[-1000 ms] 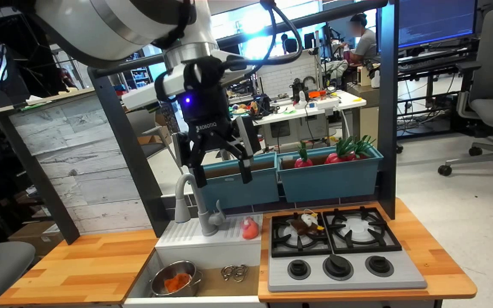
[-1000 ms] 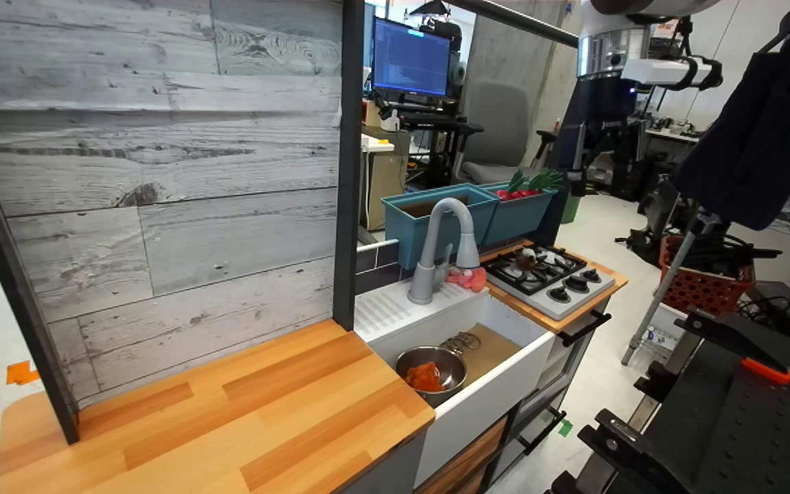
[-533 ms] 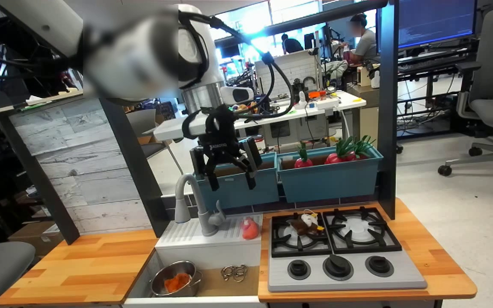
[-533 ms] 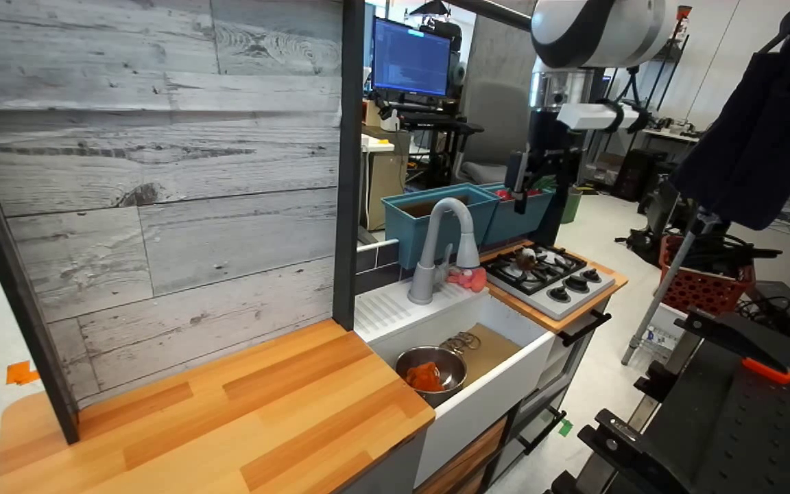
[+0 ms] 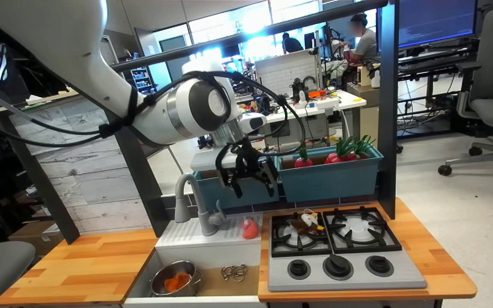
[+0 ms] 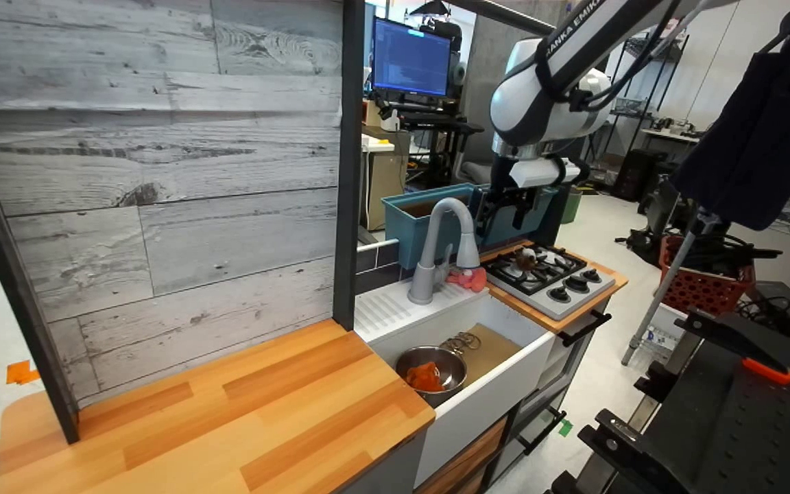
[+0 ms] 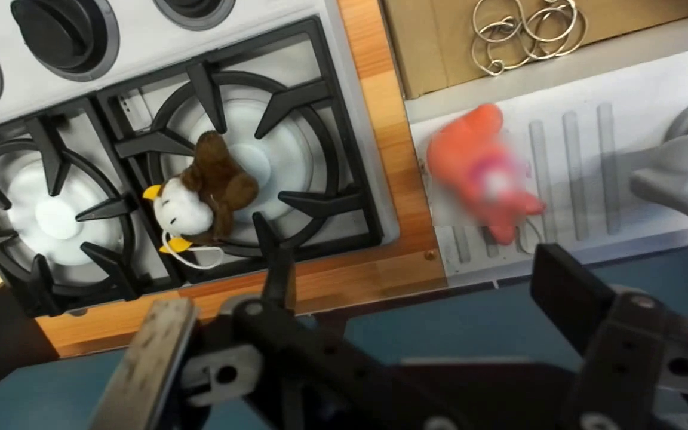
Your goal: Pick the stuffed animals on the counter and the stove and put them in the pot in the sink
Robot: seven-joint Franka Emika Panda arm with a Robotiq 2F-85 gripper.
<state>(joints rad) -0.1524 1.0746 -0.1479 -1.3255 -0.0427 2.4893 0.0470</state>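
Nothing held, likely two to fetch

The gripper [image 5: 255, 193] hangs with its fingers well apart. Below it, on the sink ledge [image 5: 182, 238], lies the coral toy [image 7: 469, 155]: in the wrist view just past the fingertips, within their span, long axis slanting to the line between them; likely the nearer pick. The brown toy [image 7: 218, 179] (on the stove [image 7: 141, 54]) falls outside that span. The pot [image 5: 165, 272], holding something orange [image 5: 177, 282], is in the sink [image 5: 225, 256].
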